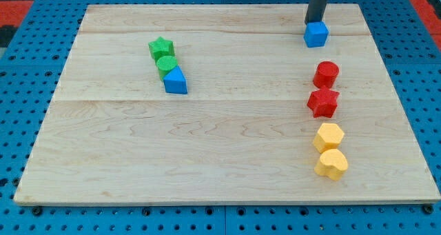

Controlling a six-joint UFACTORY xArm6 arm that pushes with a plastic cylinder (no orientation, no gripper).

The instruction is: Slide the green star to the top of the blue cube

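The green star lies at the upper left of the wooden board. The blue cube sits near the board's top right. My tip stands right at the cube's top edge, touching or nearly touching it, far to the right of the green star. Just below the star sits a green cylinder, touching it, and below that a blue triangular block.
A red cylinder and a red star sit at the right, below the blue cube. A yellow hexagon and a yellow heart lie lower right. The board rests on a blue perforated base.
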